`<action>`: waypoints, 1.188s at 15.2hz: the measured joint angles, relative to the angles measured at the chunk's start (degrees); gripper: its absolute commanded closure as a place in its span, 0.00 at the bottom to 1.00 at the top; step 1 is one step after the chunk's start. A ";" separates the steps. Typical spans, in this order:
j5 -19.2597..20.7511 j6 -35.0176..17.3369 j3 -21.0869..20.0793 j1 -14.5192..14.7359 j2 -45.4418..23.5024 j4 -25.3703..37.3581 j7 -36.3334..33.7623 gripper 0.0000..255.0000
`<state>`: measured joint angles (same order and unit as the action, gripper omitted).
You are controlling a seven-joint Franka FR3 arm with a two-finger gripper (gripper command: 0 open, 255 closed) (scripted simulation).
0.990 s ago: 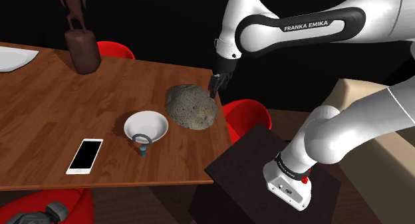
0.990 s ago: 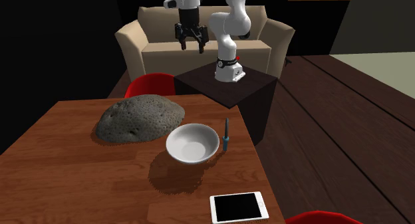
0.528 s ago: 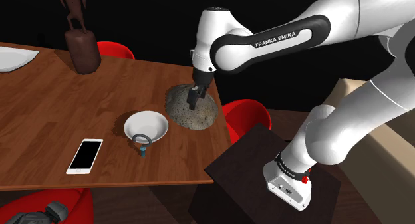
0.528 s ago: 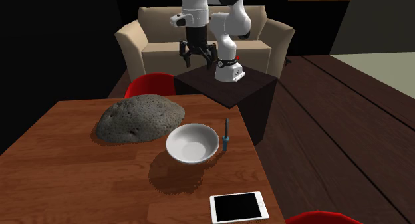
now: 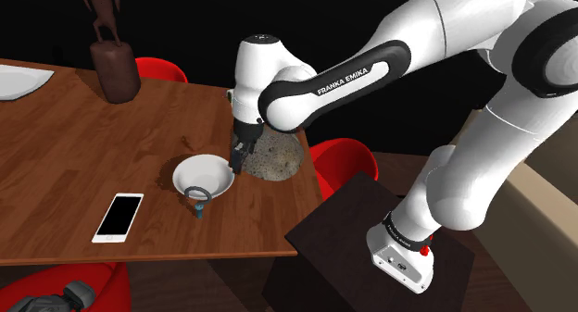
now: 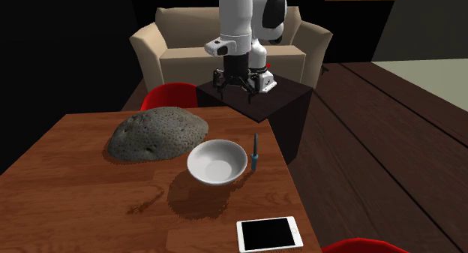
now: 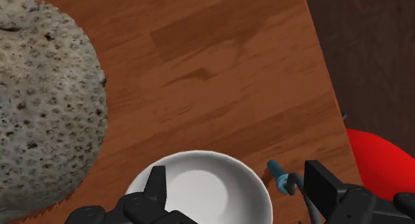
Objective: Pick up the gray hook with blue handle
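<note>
The hook (image 5: 196, 197) lies on the wooden table (image 5: 83, 143) beside a white bowl (image 5: 203, 176); it has a grey ring and a short blue handle pointing to the table's front edge. In the second exterior view the hook (image 6: 255, 152) lies right of the bowl (image 6: 217, 161). My gripper (image 5: 239, 160) hangs open above the table, between the bowl and a grey stone (image 5: 273, 157). Seen from the wrist, the gripper (image 7: 238, 186) has the bowl (image 7: 199, 196) below it. The hook's blue handle (image 7: 282, 178) shows just inside one finger (image 7: 319, 186), its ring partly hidden. Nothing is held.
A rough grey stone (image 6: 157, 133) sits behind the bowl. A smartphone (image 5: 118, 217) lies near the table's front edge, a dark brown statue (image 5: 111, 60) at the back. Red chairs (image 5: 341, 162) surround the table. A beige sofa (image 6: 172, 41) stands behind the stand (image 6: 255, 101).
The arm has swung from beyond the table's edge over the stone toward the bowl, and the gripper has come lower. The hook, bowl and phone have not moved.
</note>
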<state>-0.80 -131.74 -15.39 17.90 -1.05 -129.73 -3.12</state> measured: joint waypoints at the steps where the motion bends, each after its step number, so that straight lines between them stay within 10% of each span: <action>1: 0.82 -1.12 -0.39 0.43 -2.00 1.06 -0.15 0.00; 16: 9.88 -9.85 -1.86 6.43 -19.26 10.31 -4.39 0.00; 17: 10.01 -10.18 -1.80 6.49 -19.48 10.19 -4.50 1.00; 18: 10.07 -10.35 -1.77 6.52 -19.56 10.09 -4.56 1.00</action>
<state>9.26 -142.09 -17.17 24.42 -20.61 -119.64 -7.68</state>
